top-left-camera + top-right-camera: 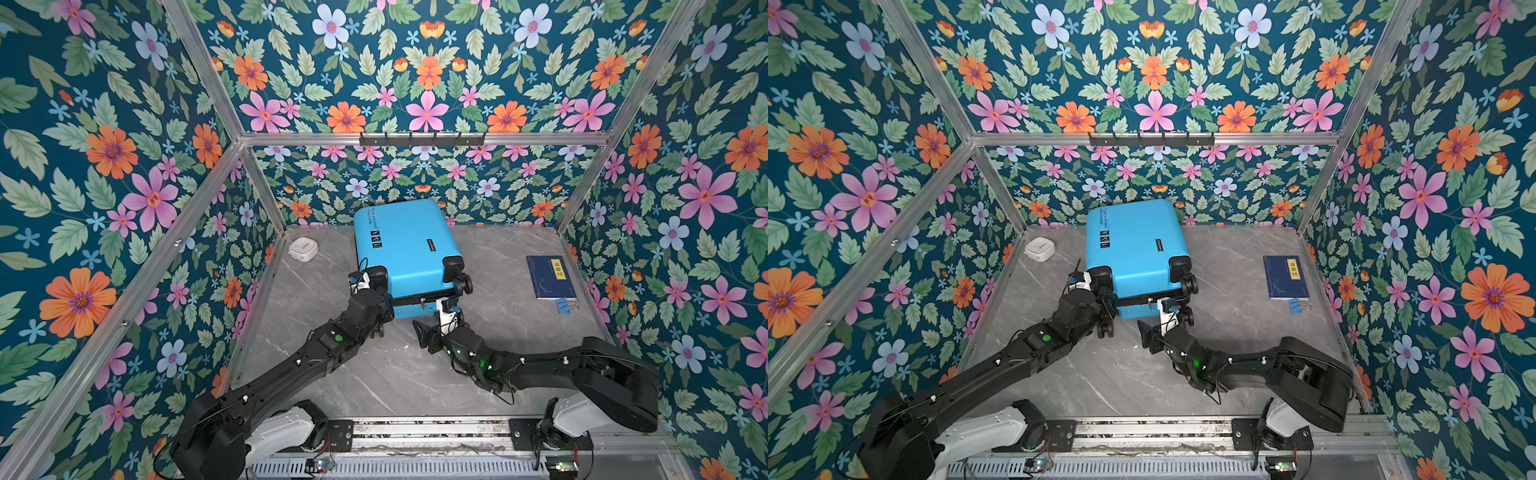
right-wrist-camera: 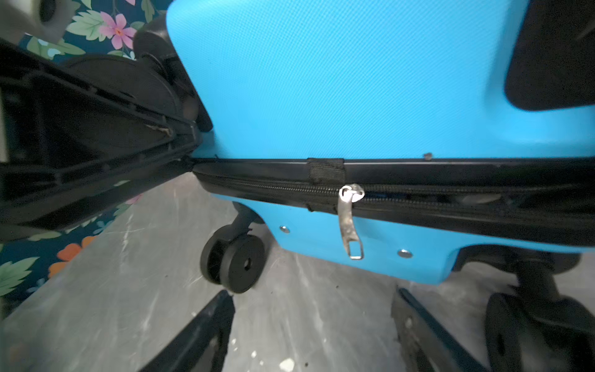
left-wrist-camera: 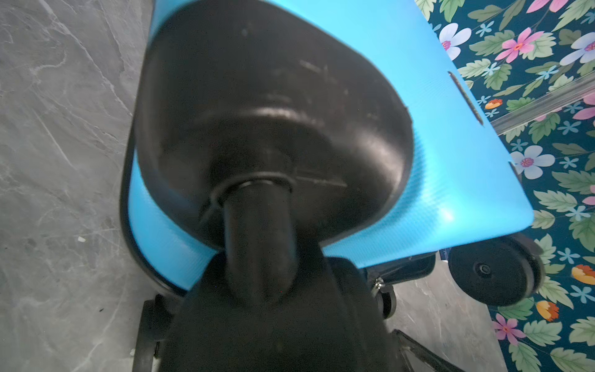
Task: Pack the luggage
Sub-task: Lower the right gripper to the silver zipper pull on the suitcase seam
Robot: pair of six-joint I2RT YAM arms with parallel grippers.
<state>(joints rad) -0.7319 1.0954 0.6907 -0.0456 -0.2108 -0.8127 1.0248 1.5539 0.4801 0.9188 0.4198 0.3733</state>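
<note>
The sky-blue luggage (image 1: 407, 245) lies flat at the middle rear of the table, its black caster wheels toward me. My left gripper (image 1: 380, 291) is at its near left corner, shut on a caster wheel (image 3: 273, 322) of the upper shell; the wheel's stem (image 3: 257, 238) rises from between the jaws. My right gripper (image 1: 436, 320) hangs open just in front of the near side. Its fingers (image 2: 199, 331) stand wide apart over bare table. The silver zipper pull (image 2: 351, 222) dangles from the black zip seam; on one side of it the zip looks parted.
A small white square object (image 1: 303, 248) sits at the rear left. A dark-blue book with a yellow label (image 1: 550, 276) and a blue binder clip (image 1: 565, 305) lie at the right. Flowered walls close in three sides; a hook rail (image 1: 422, 139) is on the back wall.
</note>
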